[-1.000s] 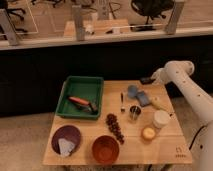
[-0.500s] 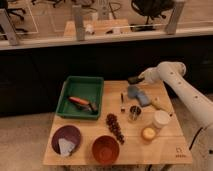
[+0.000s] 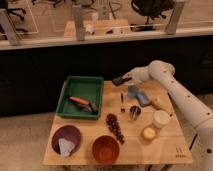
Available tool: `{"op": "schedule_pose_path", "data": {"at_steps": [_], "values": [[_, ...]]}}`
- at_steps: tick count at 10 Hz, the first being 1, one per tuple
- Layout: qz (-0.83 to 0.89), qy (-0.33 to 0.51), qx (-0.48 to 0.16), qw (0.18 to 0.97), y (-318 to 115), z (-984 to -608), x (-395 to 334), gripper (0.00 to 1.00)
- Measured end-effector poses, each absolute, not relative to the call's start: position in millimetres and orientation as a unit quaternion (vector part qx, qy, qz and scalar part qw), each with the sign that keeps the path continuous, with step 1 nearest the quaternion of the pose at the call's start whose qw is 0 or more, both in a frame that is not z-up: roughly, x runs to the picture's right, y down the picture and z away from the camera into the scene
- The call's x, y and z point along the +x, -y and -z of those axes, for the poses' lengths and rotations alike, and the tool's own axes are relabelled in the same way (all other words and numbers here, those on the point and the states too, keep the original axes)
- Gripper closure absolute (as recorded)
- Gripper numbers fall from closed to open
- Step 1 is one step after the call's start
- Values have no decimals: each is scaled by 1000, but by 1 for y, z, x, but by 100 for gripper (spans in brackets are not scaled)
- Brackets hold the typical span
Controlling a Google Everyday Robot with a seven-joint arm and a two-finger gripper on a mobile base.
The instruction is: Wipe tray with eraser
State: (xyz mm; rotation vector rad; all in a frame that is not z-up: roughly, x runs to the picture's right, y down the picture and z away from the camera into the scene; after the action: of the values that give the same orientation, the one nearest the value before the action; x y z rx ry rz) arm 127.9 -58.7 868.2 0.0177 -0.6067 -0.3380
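Gripper (image 3: 120, 80) hangs above the table's far edge just right of the green tray (image 3: 80, 86), jaws clamped on the black eraser (image 3: 119, 80) — next, carry it left over the rim, lower flat onto bare floor, avoiding the orange-red tool (image 3: 79, 102).

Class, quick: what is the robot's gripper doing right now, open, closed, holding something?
Gripper: closed, above the table's far edge just right of the green tray; the dark shape at its tip is the black eraser, held in the jaws.
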Motion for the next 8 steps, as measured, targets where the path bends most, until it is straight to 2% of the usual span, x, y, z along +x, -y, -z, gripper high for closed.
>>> {"op": "schedule_pose_path", "data": {"at_steps": [2,8], "values": [[185,333,9,925,55,-865,103,85],[194,337,7,921,52,-866,98,85]]}}
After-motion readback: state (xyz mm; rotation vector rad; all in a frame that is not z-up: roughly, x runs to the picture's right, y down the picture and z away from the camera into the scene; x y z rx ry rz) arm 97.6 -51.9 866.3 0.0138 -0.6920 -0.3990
